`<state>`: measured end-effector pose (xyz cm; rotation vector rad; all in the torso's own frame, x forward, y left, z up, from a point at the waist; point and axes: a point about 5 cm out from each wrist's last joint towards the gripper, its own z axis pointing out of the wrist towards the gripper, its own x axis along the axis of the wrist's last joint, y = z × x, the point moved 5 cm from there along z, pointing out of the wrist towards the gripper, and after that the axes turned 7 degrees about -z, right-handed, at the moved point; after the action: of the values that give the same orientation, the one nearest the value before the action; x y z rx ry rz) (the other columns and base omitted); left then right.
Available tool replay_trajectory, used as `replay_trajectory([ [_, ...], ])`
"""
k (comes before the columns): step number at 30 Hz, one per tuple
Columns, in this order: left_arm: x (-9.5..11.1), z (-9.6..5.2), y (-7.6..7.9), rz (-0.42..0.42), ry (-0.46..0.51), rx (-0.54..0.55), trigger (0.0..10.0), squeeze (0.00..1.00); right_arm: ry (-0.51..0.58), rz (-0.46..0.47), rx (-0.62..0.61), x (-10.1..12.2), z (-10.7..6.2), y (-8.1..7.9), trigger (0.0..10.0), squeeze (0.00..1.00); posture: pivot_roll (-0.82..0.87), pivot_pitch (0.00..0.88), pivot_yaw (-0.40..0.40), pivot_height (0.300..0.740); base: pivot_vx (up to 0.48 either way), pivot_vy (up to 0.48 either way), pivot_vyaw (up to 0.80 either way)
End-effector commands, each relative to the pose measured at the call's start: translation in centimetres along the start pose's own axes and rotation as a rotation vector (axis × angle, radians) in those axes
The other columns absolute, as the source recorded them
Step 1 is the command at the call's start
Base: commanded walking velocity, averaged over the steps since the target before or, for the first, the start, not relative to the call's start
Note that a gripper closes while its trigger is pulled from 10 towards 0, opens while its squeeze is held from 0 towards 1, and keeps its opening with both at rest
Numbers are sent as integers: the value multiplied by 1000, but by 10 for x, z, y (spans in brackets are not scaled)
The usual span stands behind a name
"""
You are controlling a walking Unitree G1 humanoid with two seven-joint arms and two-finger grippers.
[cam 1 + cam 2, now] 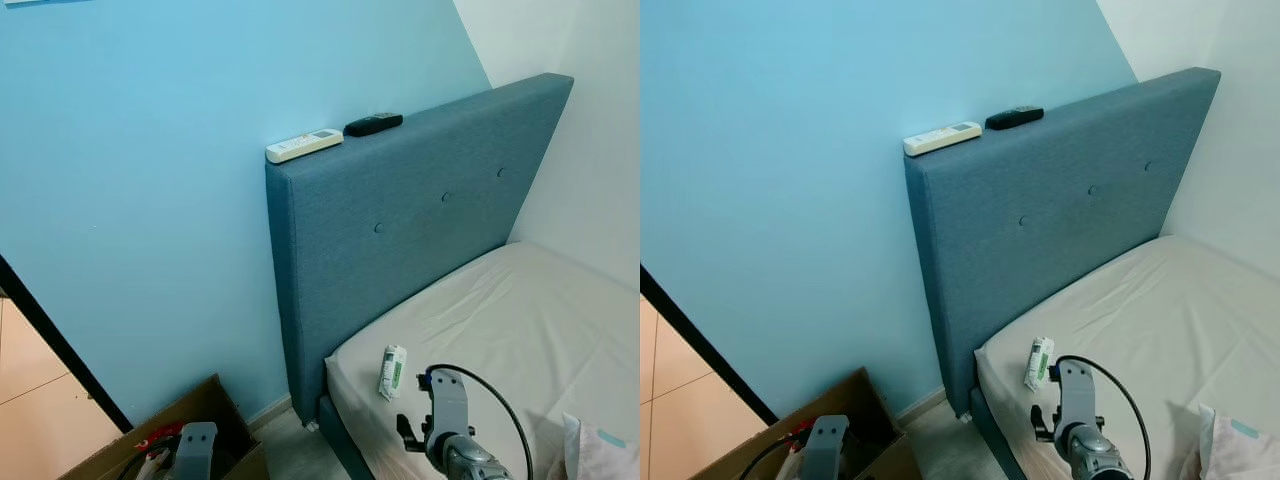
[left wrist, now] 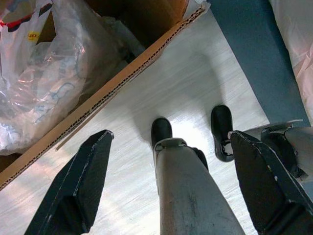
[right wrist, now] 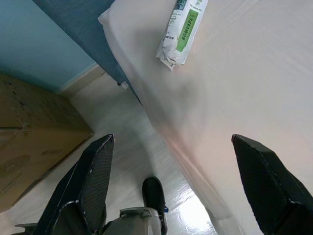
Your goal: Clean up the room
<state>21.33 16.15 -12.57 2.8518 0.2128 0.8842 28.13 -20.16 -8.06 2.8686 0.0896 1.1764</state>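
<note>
A white and green packet (image 1: pixel 392 372) lies on the beige mattress (image 1: pixel 520 320) near its corner; it shows as the packet (image 3: pixel 181 32) in the right wrist view. My right gripper (image 3: pixel 173 139) hangs open beside the bed's edge, short of the packet, holding nothing. My left gripper (image 2: pixel 171 137) is open too, over the pale floor (image 2: pixel 195 78) next to a cardboard box (image 2: pixel 122 83) with plastic bags (image 2: pixel 54 73) inside. A white remote (image 1: pixel 303 146) and a black remote (image 1: pixel 373 124) rest on top of the blue headboard (image 1: pixel 410 220).
The cardboard box (image 1: pixel 205 415) stands on the floor left of the bed, against the light blue wall (image 1: pixel 140 200). A pillow corner (image 1: pixel 600 450) shows at the lower right. My own leg (image 2: pixel 190 191) and black feet (image 2: pixel 222 129) stand on the floor between box and bed frame (image 2: pixel 259 54).
</note>
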Motion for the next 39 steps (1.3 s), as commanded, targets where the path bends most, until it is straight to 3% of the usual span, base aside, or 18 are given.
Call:
replay_trajectory([
  [1,-3,-2,-8,2,-13,17,10000,0,8,-5,12,1,1,-5,10000,0,-107,0,18,740,0,0,0],
  [39,-5,-1,-5,9,-16,2,10000,0,1,-13,12,1,0,-3,10000,0,-119,0,20,740,0,0,0],
])
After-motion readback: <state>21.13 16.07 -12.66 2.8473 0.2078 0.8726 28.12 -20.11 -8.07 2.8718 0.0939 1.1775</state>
